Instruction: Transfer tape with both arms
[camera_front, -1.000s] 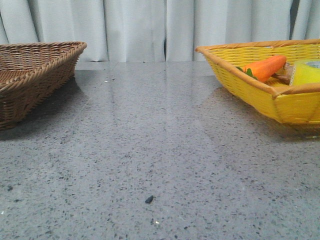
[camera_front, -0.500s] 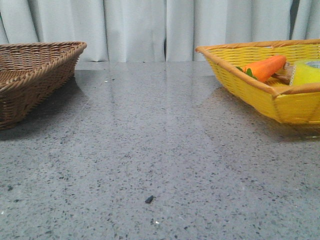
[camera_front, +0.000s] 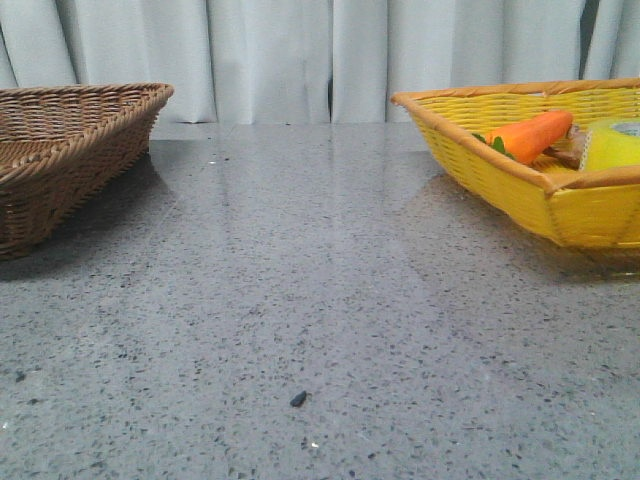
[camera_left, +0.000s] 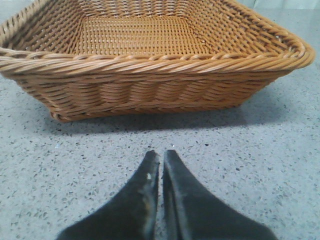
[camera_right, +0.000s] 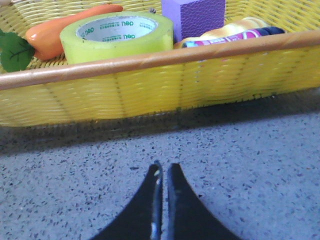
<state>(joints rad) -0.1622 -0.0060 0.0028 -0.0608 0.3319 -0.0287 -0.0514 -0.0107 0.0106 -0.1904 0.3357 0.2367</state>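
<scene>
The yellow tape (camera_right: 117, 37) with a white core printed in green lies flat inside the yellow basket (camera_right: 165, 85); in the front view the tape (camera_front: 612, 143) shows at the far right behind the basket's rim (camera_front: 470, 140). My right gripper (camera_right: 163, 167) is shut and empty over the table, in front of that basket's near wall. My left gripper (camera_left: 161, 155) is shut and empty over the table, in front of the empty brown wicker basket (camera_left: 150, 65). Neither gripper shows in the front view.
An orange carrot (camera_right: 65, 27) with green leaves, a purple block (camera_right: 194, 16) and a coloured packet (camera_right: 235, 34) lie by the tape in the yellow basket. The brown basket (camera_front: 60, 160) stands at the left. A small dark speck (camera_front: 298, 399) lies on the grey speckled table.
</scene>
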